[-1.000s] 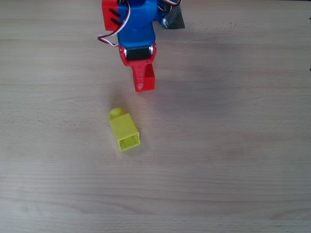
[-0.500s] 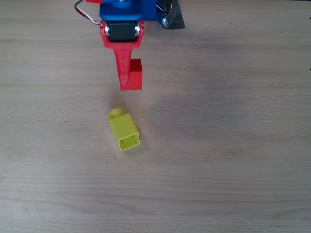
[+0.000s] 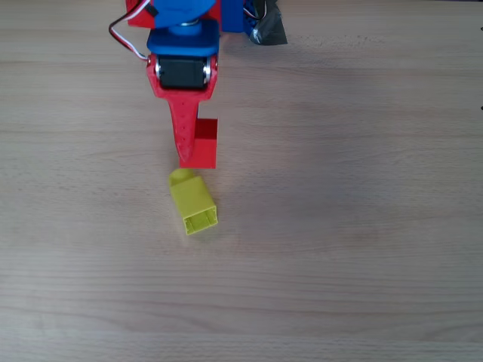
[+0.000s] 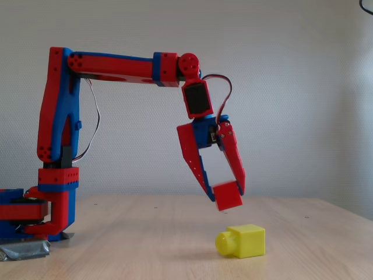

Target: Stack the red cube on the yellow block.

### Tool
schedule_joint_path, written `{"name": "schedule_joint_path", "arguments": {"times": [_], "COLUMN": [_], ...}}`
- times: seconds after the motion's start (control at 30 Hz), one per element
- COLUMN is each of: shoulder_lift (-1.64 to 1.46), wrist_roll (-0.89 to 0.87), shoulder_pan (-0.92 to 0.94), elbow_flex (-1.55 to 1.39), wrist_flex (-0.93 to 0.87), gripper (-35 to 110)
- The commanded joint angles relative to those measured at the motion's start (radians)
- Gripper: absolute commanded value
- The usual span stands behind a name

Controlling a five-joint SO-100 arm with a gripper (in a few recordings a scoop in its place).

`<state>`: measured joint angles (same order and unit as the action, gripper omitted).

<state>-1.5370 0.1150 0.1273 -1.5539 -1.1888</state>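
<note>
The yellow block [image 4: 242, 241] lies nearest in the fixed view, resting flat on the pale wood-grain table [image 4: 145, 245]. It is a glossy plastic brick, oblong, with a rounded stud at one end; in the overhead view [image 3: 192, 202] the opposite end is hollow and open, showing thin walls and a dark cavity. It lies at a slight angle, stud toward the arm.

Just above it and clear of the table hangs the red cube [image 4: 228, 195], a smooth, plain-faced solid tilted a little on its corner. In the overhead view the red cube [image 3: 202, 143] sits just beyond the block's stud end, its lower edge nearly meeting the stud in the picture, though the side view shows air between them.

The end effector [image 4: 224, 195] is closed on the cube: two long, tapering red plastic fingers [image 4: 195, 160] converge downward and pinch it at their tips. From above, one pointed finger [image 3: 183, 128] overlaps the cube's left face; how much of the cube sits within the grip is hard to judge there.

Behind, the arm [image 4: 116, 67] of red and blue printed parts, with looping wires, rises from a base fixed down with grey tape [image 4: 23, 249].
</note>
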Motion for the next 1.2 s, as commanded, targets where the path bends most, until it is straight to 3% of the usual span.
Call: {"name": "schedule_joint_path", "arguments": {"times": [0.0,0.53,1.17], "shoulder_lift": [0.000,0.233,0.195], "wrist_roll": [-0.009,0.008,0.015], "shoulder_pan": [0.002,0.043,0.044], "elbow_flex": [0.104,0.397,0.325], "wrist_flex": [0.043,-0.032,-0.006], "gripper": [0,0,0]}}
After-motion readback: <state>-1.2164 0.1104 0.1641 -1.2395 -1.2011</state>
